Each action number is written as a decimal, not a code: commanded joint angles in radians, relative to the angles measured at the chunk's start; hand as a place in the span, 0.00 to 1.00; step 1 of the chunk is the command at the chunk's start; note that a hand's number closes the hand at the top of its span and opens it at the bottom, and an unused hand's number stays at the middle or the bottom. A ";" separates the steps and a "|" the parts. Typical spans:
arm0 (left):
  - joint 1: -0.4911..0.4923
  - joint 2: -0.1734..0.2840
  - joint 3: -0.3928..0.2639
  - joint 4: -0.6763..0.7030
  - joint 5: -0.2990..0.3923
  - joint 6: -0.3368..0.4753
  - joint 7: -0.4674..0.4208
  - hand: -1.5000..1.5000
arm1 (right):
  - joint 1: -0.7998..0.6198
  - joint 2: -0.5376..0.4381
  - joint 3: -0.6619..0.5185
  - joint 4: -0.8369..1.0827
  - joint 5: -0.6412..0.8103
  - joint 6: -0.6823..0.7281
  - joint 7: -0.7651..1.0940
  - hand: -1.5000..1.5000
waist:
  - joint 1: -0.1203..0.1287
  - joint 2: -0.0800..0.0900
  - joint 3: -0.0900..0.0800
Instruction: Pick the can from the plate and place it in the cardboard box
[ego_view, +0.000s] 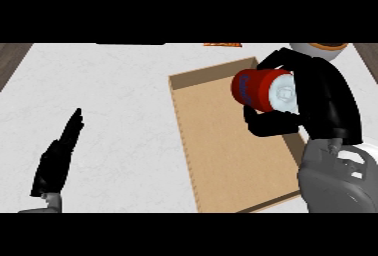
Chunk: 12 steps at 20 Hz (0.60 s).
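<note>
A red can (260, 90) with a white end and blue lettering lies on its side in my right hand (317, 95), whose fingers and thumb curl round it. The can hangs above the far right part of the open cardboard box (221, 150), a long brown tray with low walls. Part of a white bowl (328, 47) shows at the top right, behind my right hand, mostly hidden. My left hand (55, 155) rests open at the lower left, fingers straight and pointing away, well clear of the box.
The white counter (103, 90) spreads to the left of the box. A dark object (129, 43) and an orange item (221, 44) lie at the far edge. Wooden floor shows at both top corners.
</note>
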<state>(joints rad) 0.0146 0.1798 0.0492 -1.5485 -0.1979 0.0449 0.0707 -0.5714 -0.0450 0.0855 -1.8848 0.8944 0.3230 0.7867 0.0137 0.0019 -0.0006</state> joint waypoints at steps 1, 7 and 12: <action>-0.029 0.008 0.023 0.037 -0.006 0.001 -0.013 0.50 | -0.029 0.043 0.042 0.169 0.048 -0.078 -0.023 1.00 | -0.006 0.000 0.000; -0.034 -0.004 -0.001 -0.026 -0.017 -0.003 0.049 0.50 | -0.127 0.044 -0.047 0.458 0.025 -0.196 -0.051 1.00 | 0.001 0.001 0.001; 0.078 -0.008 -0.009 -0.073 -0.025 -0.013 -0.007 0.50 | -0.124 0.045 0.029 0.585 -0.017 -0.346 -0.063 0.00 | 0.002 -0.001 0.001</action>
<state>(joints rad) 0.0052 0.1730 0.0498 -1.5610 -0.2134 0.0374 0.0881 -0.6560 -0.0044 0.1001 -1.4104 0.8997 0.0572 0.7297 0.0132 0.0025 0.0001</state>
